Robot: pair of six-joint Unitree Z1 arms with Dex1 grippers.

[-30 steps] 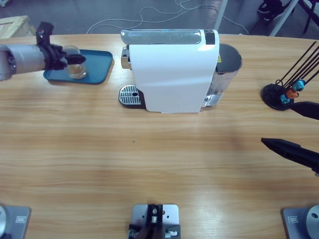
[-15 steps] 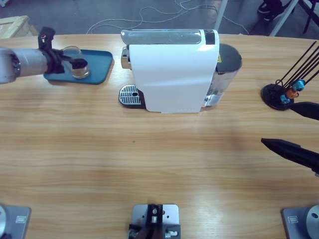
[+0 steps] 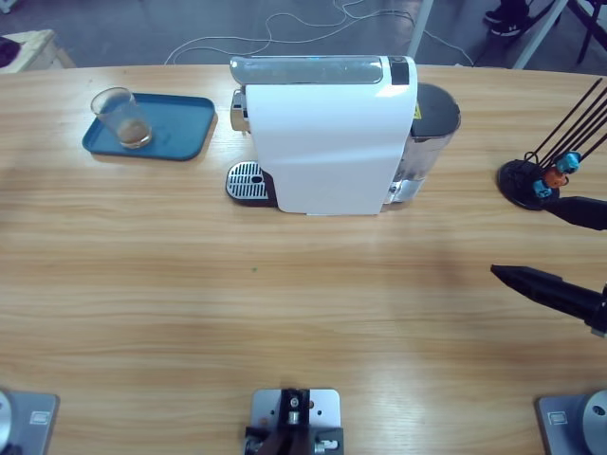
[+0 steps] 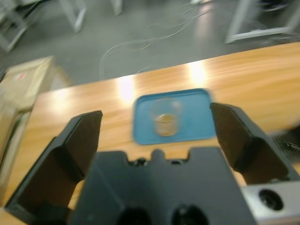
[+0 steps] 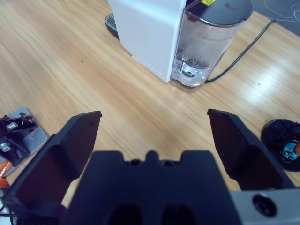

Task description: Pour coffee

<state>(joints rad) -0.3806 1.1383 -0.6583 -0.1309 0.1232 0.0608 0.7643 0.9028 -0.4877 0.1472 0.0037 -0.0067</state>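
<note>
on the tabletop [image 3: 285,313] a tray [image 3: 180,133] lies at the far left with a tumbler [image 3: 121,117] standing in it, coffee [image 3: 136,130] inside. a coffee machine [image 3: 327,133] stands right of the tray, its water tank [image 3: 432,123] on its right. a capsule stand [image 3: 531,182] sits at the far right.

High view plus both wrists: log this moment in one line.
glass tumbler: upright on blue tray, coffee inside | left gripper: open, empty | right gripper: open, empty

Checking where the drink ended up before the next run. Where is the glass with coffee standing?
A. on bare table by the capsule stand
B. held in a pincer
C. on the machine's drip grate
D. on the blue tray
D: the glass stands upright on the blue tray, left of the coffee machine, with no pincer on it.
</note>
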